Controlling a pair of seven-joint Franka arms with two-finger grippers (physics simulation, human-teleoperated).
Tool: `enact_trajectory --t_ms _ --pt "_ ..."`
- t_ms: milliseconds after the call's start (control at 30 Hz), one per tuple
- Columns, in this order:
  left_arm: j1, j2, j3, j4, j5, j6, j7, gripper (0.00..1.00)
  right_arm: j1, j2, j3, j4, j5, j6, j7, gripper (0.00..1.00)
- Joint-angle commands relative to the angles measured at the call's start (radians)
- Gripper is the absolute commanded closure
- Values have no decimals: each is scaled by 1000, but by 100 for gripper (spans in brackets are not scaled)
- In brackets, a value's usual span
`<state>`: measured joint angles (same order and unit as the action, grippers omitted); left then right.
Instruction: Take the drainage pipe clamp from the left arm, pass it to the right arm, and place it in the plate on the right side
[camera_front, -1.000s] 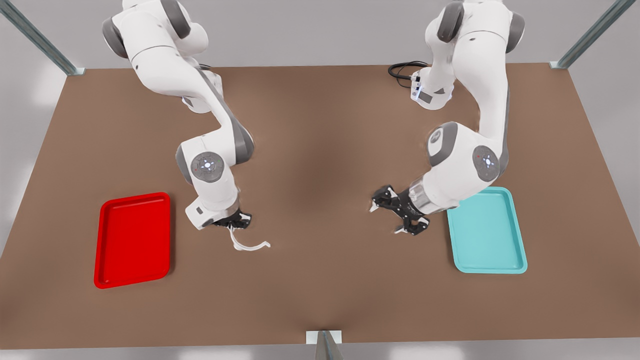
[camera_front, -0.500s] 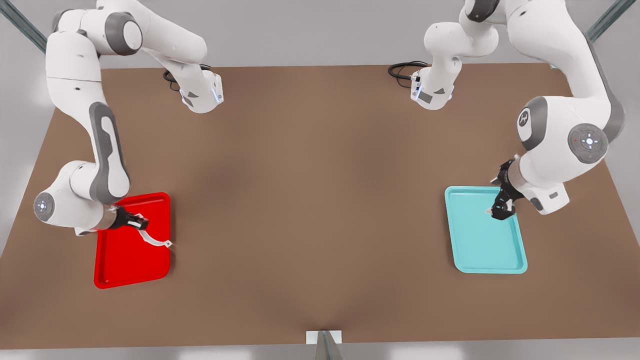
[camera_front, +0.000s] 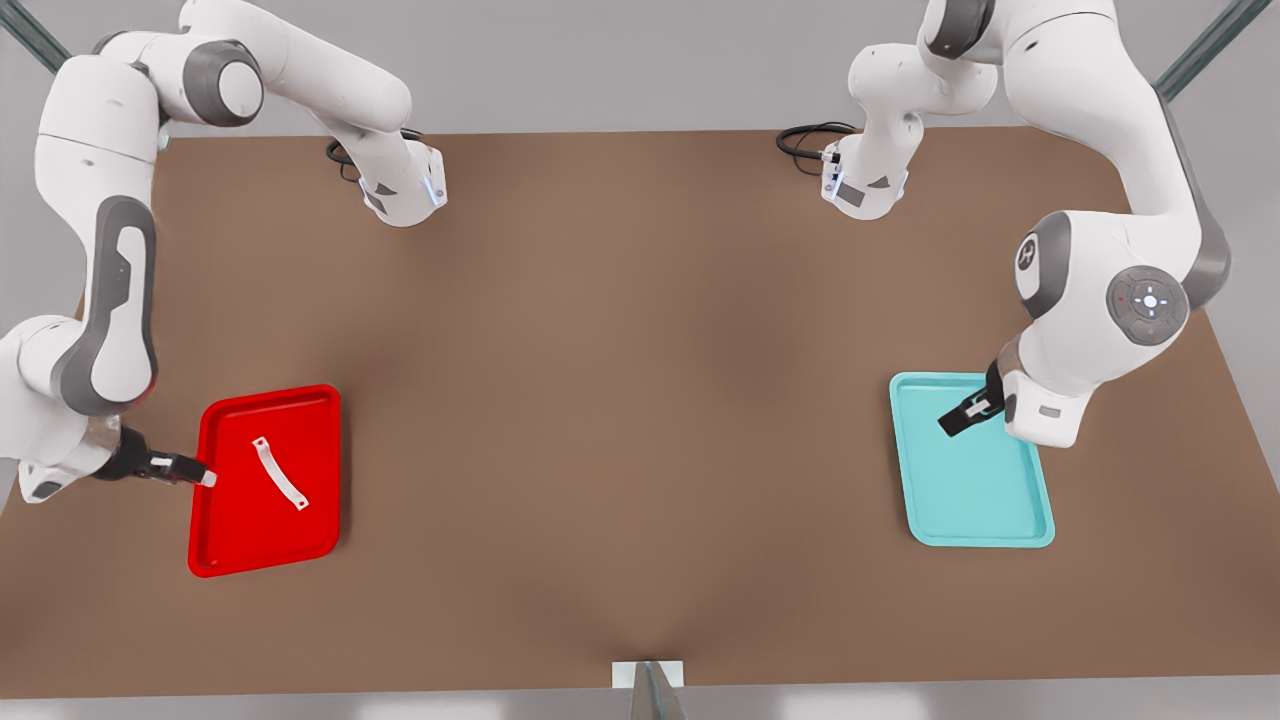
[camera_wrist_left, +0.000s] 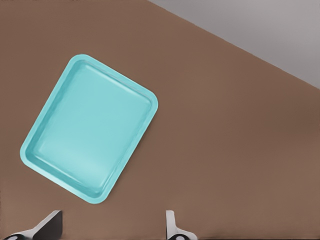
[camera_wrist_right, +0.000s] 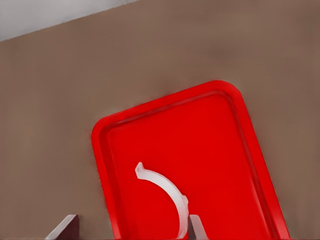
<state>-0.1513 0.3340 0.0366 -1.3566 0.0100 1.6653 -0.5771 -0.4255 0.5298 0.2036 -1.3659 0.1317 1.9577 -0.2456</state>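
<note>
The drainage pipe clamp (camera_front: 279, 472) lies inside the red plate (camera_front: 225, 555), free of both arms. It rests on the floor of the plate, a little above the middle, and runs from about 11 o'clock down to about 5 o'clock in the front view. In the right wrist view the drainage pipe clamp (camera_wrist_right: 165, 196) shows as a white half-ring on the red plate (camera_wrist_right: 235, 165), close in front of the jaws.

The right gripper (camera_front: 190, 472) is at 9 o'clock of the plate in the front view, over its rim, and it holds nothing. The right gripper (camera_wrist_right: 132, 227) has its jaws wide apart in its own wrist view, with two pale fingertips (camera_wrist_right: 64, 226) at the edge of the picture. One fingertip seems to be just beside an end of the clamp, but I cannot tell if they touch.

On the other side of the brown desk (camera_front: 640, 420) the teal tray (camera_front: 1030, 520) lies well apart from the plate. The left gripper (camera_front: 958, 416) hangs over the tray's upper part, near 12 o'clock of the tray's middle. In the left wrist view the left gripper (camera_wrist_left: 112, 227) has its jaws wide and holds nothing, and the teal tray (camera_wrist_left: 45, 120) lies beyond them on the desk (camera_wrist_left: 235, 150).

Farthest back, black cables (camera_front: 805, 140) lie at the base of the left arm.
</note>
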Motion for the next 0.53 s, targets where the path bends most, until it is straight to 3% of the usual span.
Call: enact_trajectory --t_ms 0,67,167,500 --pt "-1 -1 0 1 1 -4 507 0 63 -62 45 97 -116 -246 -138 0" --pt "-1 -1 -1 2 2 -1 511 0 162 -152 106 91 -207 -342 71 0" --pt "-1 2 -1 7 2 7 511 0 151 -283 157 -36 -218 -359 143 0" --pt "-2 10 -1 10 2 8 511 0 171 -283 203 27 -222 -401 255 0"
